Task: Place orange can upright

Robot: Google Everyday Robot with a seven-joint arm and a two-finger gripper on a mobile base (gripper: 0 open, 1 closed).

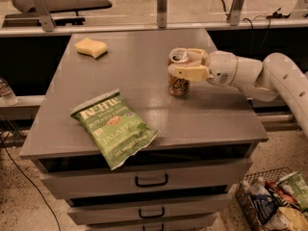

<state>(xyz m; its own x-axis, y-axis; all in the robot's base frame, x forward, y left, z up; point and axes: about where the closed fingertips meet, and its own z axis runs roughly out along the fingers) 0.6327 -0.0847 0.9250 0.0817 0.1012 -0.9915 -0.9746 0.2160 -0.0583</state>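
Note:
The orange can (pixel 178 84) stands upright on the grey cabinet top (pixel 144 57), right of centre, its silver top with pull tab facing up. My gripper (pixel 185 64) reaches in from the right and is opening around the can's upper part, one cream finger (pixel 188 72) in front of it and one behind. The can's base seems to touch the surface.
A green jalapeño chip bag (pixel 114 127) lies at the front left of the top. A yellow sponge (pixel 91 47) sits at the back left. Drawers are below the front edge. A wire basket (pixel 272 203) of snacks stands on the floor at lower right.

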